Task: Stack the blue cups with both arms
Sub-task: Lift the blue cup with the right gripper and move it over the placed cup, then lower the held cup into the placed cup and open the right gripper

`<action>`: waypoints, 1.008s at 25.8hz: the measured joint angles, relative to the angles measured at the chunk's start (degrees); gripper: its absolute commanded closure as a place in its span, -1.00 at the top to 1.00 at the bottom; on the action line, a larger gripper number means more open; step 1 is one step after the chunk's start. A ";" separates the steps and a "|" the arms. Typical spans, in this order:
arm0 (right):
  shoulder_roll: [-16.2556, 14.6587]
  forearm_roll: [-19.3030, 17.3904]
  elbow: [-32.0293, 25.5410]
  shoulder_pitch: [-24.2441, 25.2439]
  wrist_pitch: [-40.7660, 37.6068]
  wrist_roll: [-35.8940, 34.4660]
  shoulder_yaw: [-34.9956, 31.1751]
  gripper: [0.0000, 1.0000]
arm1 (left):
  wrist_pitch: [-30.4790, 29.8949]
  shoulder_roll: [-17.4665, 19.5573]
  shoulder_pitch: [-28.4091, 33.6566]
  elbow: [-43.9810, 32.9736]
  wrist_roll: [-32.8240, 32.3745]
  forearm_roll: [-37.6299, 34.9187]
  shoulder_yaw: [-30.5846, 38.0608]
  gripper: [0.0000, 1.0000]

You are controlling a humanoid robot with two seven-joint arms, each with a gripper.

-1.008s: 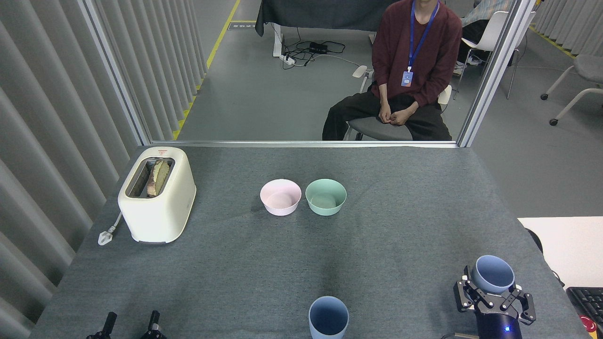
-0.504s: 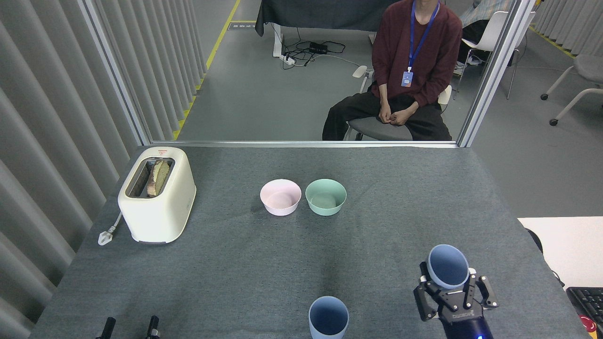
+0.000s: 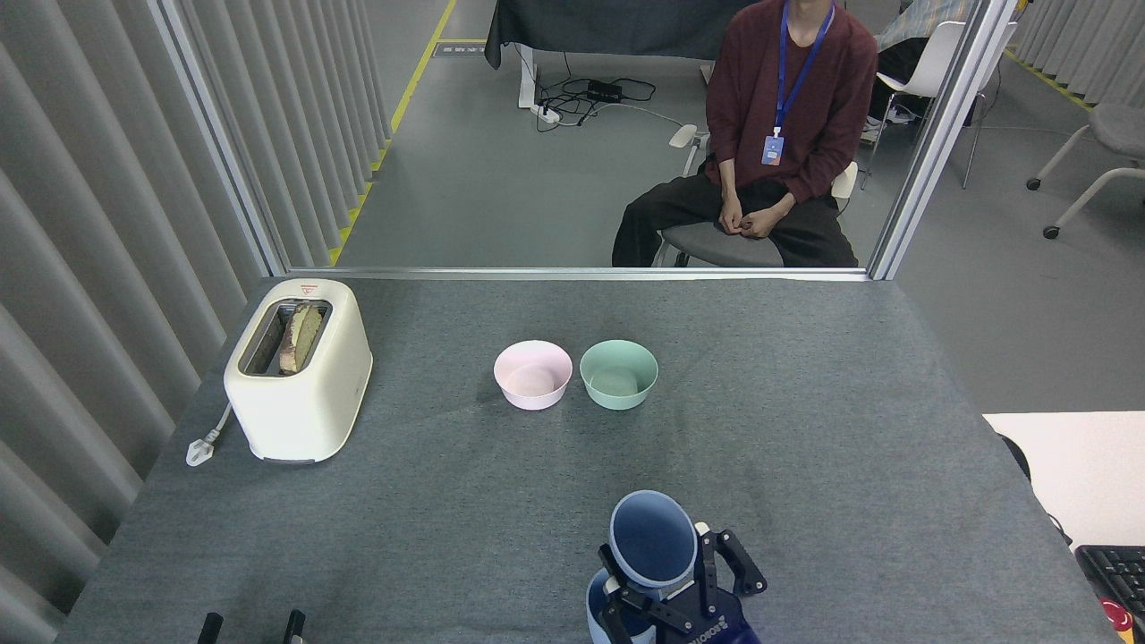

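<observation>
A pale blue cup (image 3: 652, 539) is held in my right gripper (image 3: 666, 572), which is shut on it near the table's front edge, in the middle. Straight below it stands the second blue cup (image 3: 597, 606); only a sliver of its left side and rim shows behind the gripper. The held cup hangs just above that one, tilted a little to the left. Two black fingertips (image 3: 211, 628) of my left gripper (image 3: 252, 626) poke up at the bottom left, standing apart with nothing between them.
A pink bowl (image 3: 532, 374) and a mint-green bowl (image 3: 618, 373) sit side by side mid-table. A cream toaster (image 3: 299, 368) with bread stands at the left. A person (image 3: 769, 134) sits beyond the far edge. A white desk (image 3: 1073, 465) adjoins on the right.
My right gripper has carried the blue cup leftward from the table's right side to above the standing cup. The left gripper has sunk slightly lower.
</observation>
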 measured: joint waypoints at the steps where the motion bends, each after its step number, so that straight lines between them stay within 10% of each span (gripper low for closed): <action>1: 0.69 0.70 0.05 0.28 -0.01 0.30 0.30 -0.75 | 0.04 0.00 0.00 -0.01 0.05 0.00 0.01 1.00; 15: 2.18 2.24 0.35 2.29 -0.39 0.91 1.08 -0.74 | 0.01 0.16 0.50 0.03 0.09 -0.03 0.07 1.00; 16: 2.19 2.24 0.32 2.44 -0.44 0.91 1.07 -0.64 | 0.01 0.16 0.50 0.02 0.09 -0.05 0.07 1.00; 17: 2.19 2.23 0.29 2.50 -0.47 0.91 1.05 -0.10 | -0.01 0.16 0.50 0.02 0.09 -0.08 0.06 1.00; 18: 2.23 2.23 0.28 2.57 -0.47 0.94 1.02 1.00 | -0.04 0.17 0.50 0.02 0.09 -0.11 0.07 1.00; 26: 2.54 1.63 -0.06 2.60 -0.32 0.41 0.47 1.00 | -0.05 0.18 0.50 0.04 0.09 -0.18 0.06 1.00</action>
